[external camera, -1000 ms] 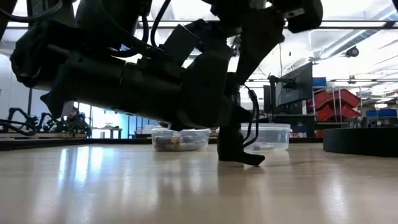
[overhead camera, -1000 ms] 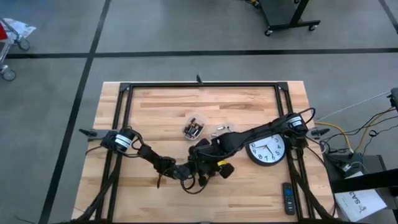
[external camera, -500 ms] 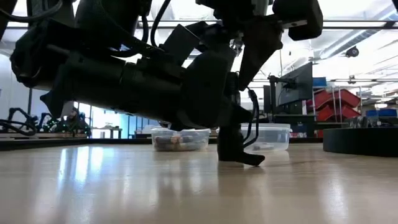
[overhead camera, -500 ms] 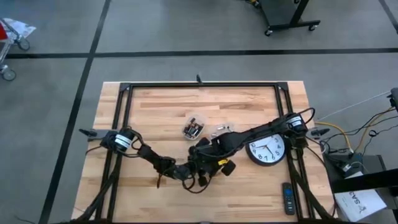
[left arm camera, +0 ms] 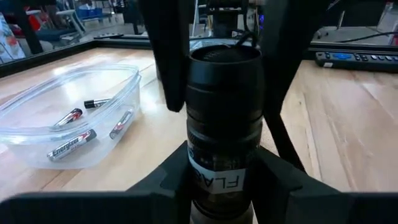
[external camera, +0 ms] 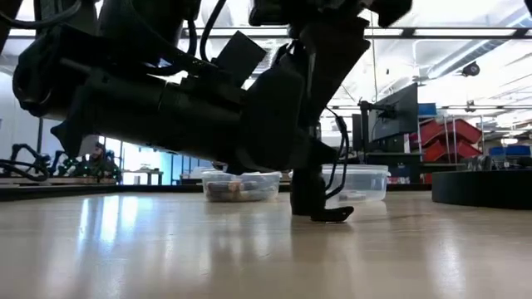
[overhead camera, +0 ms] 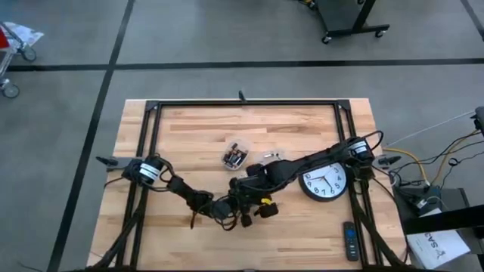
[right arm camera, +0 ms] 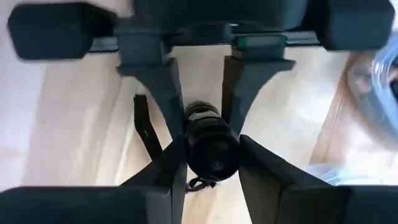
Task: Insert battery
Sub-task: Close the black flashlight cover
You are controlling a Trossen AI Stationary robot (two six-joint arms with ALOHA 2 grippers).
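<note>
A black flashlight with a white label is shut in my left gripper at the table's near middle, above the wood. My right gripper comes in from the right. Its fingers close on the flashlight's free end, opposite my left gripper's fingers. In the high view the two grippers meet. Batteries lie in a clear tub beyond them. No battery shows in either gripper. My left gripper pinches the flashlight's barrel at the labelled band between its two fingers, which lie across it. The flashlight is held upright, clear of the table. My right gripper has the flashlight's end between its two fingers, coming at it end-on. The fingers lie alongside the barrel.
The battery tub and a second clear tub stand just beyond the grippers. A round clock lies to the right, and a remote lies at the near right. Bare wood spreads to the left and at the back.
My right gripper has gone toward the table's left and near edge, onto the end of the flashlight that my left gripper holds. The left gripper has stayed nearly in place.
</note>
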